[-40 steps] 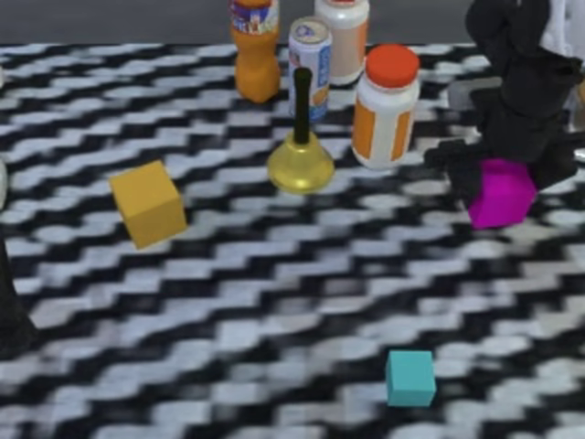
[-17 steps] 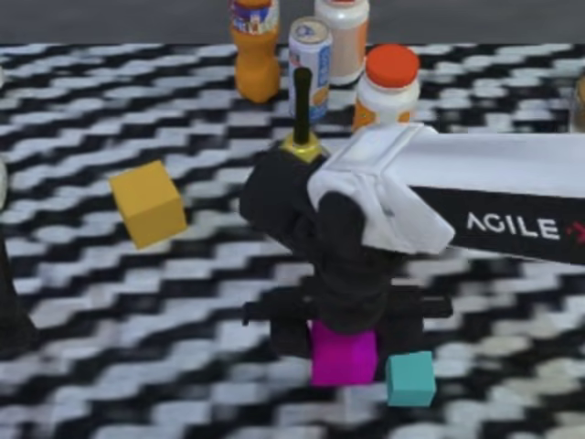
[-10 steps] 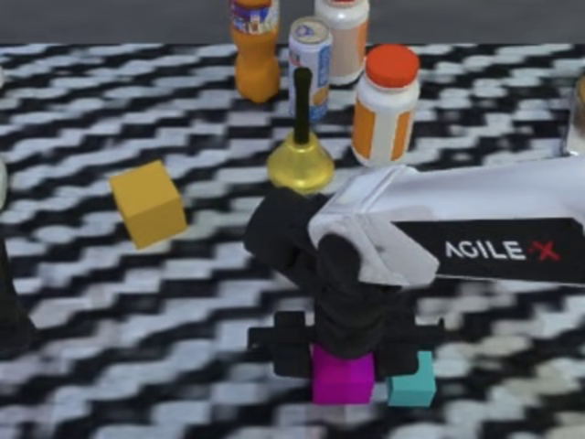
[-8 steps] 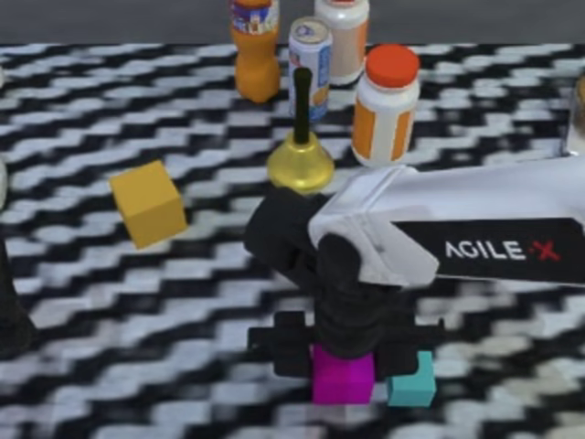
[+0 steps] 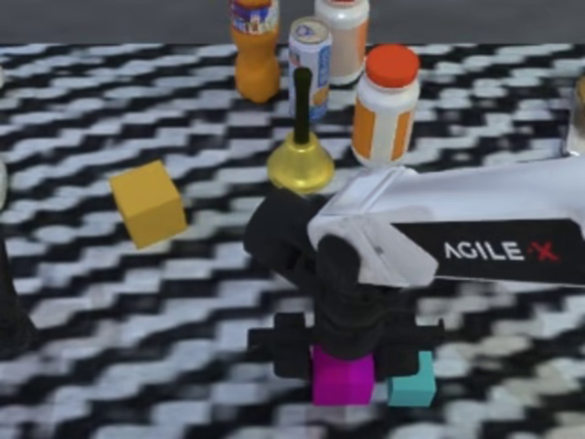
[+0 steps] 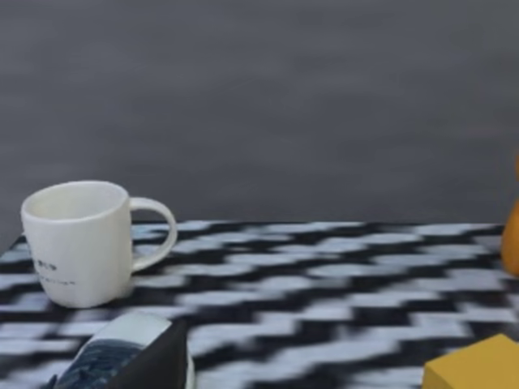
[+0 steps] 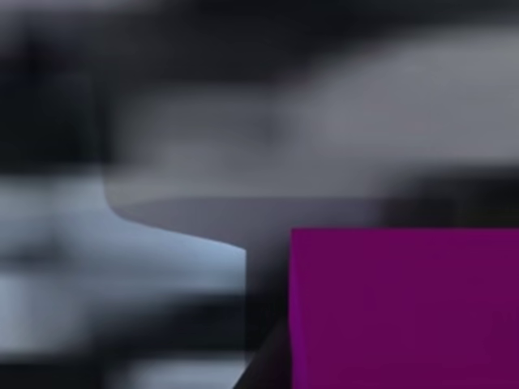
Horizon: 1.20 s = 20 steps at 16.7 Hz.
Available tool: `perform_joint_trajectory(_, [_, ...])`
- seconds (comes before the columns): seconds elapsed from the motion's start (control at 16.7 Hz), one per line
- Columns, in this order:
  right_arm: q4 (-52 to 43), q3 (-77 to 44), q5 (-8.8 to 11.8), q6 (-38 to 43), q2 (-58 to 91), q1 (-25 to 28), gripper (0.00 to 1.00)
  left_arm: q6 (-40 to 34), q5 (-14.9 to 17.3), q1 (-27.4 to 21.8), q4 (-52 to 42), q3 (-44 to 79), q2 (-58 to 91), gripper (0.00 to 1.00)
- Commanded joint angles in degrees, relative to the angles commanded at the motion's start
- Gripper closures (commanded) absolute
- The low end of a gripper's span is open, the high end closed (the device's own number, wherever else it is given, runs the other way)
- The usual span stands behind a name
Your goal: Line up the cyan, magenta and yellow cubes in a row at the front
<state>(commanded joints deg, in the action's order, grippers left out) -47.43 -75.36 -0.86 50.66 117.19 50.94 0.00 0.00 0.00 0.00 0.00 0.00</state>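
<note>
Clamping the magenta cube at the worktop's front edge, the right end effector sets it just left of the cyan cube, the yellow cube well apart to the left.

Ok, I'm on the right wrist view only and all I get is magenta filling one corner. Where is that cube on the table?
Observer: In the top view the magenta cube sits at the front edge, right of centre, with the right gripper directly over it.
Operator: And the cyan one?
Observer: The cyan cube is immediately to the magenta cube's right, level with it; I cannot tell whether they touch.
Operator: Yellow?
Observer: The yellow cube is not in the row: it lies farther back on the left side, turned at an angle. The left arm is parked at the left edge.
</note>
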Motion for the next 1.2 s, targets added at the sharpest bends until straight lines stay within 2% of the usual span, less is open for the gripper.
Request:
perform_joint_trajectory(0.3, [0.0,0.0,0.0,0.0,0.0,0.0,0.02,0.0,0.0,0.0,0.0,0.0,0.0,0.0])
perform_joint_trajectory(0.36, [0.0,0.0,0.0,0.0,0.0,0.0,0.0,0.0,0.0,0.0,0.0,0.0,0.0,0.0])
perform_joint_trajectory(0.9, [-0.2,-0.2,0.0,0.0,-0.1,-0.1,0.0,0.0,0.0,0.0,0.0,0.0,0.0,0.0])
perform_joint_trajectory(1.2, [-9.2,-5.5,0.2,0.0,-3.2,0.5,0.0,0.0,0.0,0.0,0.0,0.0,0.0,0.0])
